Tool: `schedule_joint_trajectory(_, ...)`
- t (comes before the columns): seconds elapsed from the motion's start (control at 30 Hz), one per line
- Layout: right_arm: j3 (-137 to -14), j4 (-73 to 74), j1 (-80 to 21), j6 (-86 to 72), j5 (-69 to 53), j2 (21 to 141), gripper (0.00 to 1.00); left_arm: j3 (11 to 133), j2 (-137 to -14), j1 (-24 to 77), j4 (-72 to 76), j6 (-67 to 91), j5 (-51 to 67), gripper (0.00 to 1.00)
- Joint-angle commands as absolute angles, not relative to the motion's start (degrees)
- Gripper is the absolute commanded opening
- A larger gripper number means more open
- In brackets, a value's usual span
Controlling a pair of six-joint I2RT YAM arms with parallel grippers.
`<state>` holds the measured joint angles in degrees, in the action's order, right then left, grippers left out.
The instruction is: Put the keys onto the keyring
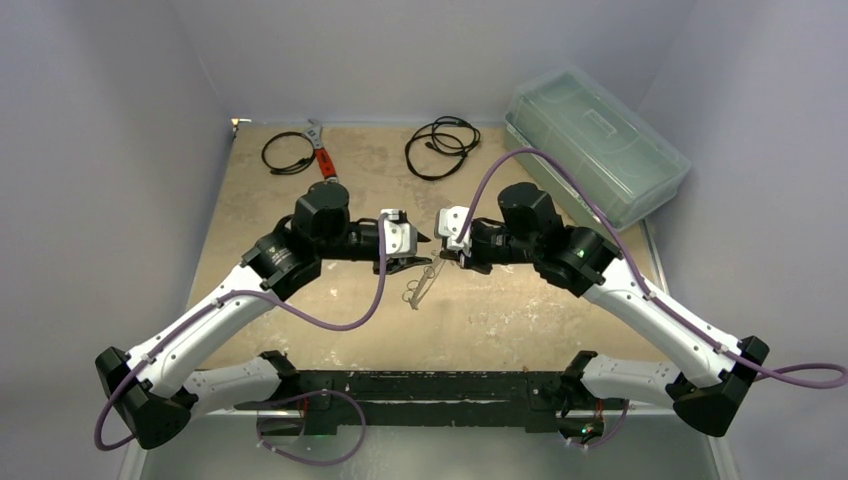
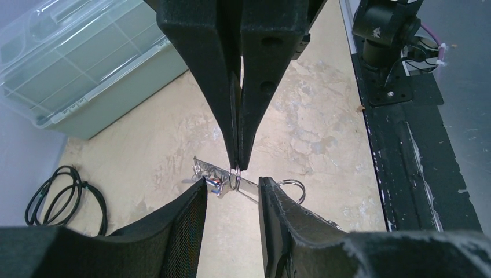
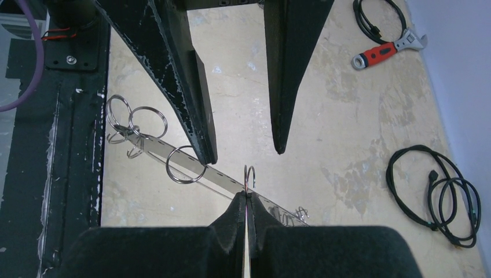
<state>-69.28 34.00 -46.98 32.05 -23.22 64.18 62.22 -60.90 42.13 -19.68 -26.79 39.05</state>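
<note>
A worn, blotchy tan table (image 1: 520, 310) stands between plain lavender-grey walls (image 1: 420, 50), with a black rail (image 1: 430, 385) along its near edge. A flat perforated metal strip (image 3: 223, 180) hangs from the right gripper above mid-table. The right gripper (image 3: 246, 198) has its fingers pressed together on the keyring (image 3: 250, 174), a small wire ring right at the strip. The left gripper (image 2: 233, 180) has its fingers apart, straddling the strip with the pinched ring between them. The keys (image 2: 215, 183) show only as a blue-and-red speck against the strip, too small to count. Three more rings (image 3: 147, 121) lie at one end of the strip. Beyond the strip are two coiled black cables (image 1: 441, 147), one red-handled wrench (image 1: 322, 155) and one clear lidded box (image 1: 595, 145).
</note>
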Motion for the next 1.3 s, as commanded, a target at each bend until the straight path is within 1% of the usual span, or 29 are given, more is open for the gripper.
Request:
schedule_joint_trajectory(0.0,-69.96,31.9,-47.46,32.83,-23.12,63.7,0.0,61.99,-61.39,42.19,-15.59,-26.41,41.13,0.37)
schedule_joint_trajectory(0.23,-69.96,31.82,-47.7,32.96,-24.32,62.98,0.0,62.32,-63.22,42.22,-14.68,-25.64,40.96,0.37)
schedule_joint_trajectory(0.47,-70.12,31.64,-47.81,33.05,-24.08,62.67,0.0,62.36,-64.17,42.27,-14.93,-25.75,40.66,0.33)
schedule_joint_trajectory(0.67,-70.14,31.35,-47.9,33.22,-24.3,62.5,0.0,61.9,-64.4,42.21,-15.0,-25.84,40.18,0.26)
schedule_joint_trajectory(1.07,-69.96,30.24,-48.08,33.4,-23.76,61.7,0.0,61.61,-65.44,42.25,-15.39,-25.53,39.0,0.25)
schedule_joint_trajectory(1.13,-69.96,30.12,-48.16,33.4,-23.81,61.63,0.0,61.77,-65.64,42.27,-15.38,-25.45,39.04,0.22)
schedule_joint_trajectory(1.2,-69.87,30.08,-48.17,33.4,-23.82,61.57,0.0,61.98,-65.88,42.23,-15.38,-25.28,39.32,0.17)
schedule_joint_trajectory(1.27,-69.87,29.95,-48.25,33.4,-23.82,61.52,0.0,62.07,-66.39,42.27,-15.4,-25.15,39.72,0.09)
